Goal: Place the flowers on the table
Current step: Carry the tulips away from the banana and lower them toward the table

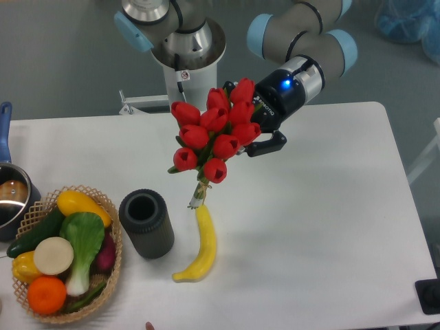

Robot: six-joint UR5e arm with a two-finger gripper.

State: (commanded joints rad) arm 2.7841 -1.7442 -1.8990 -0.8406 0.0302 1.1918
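The flowers (214,132), a bunch of red tulips with green leaves and a tied stem end, hang in the air above the white table (323,206). Their stem end points down toward the top of a yellow banana. My gripper (253,137) sits right behind the blooms at their right side and is shut on the flowers. Most of the fingers are hidden by the red heads; one dark finger (268,145) shows at the lower right.
A yellow banana (199,247) lies below the bunch. Left of it stands a dark cylindrical cup (146,223). A wicker basket (115,262) of vegetables and fruit sits at the front left, and a pot (10,196) is at the left edge.
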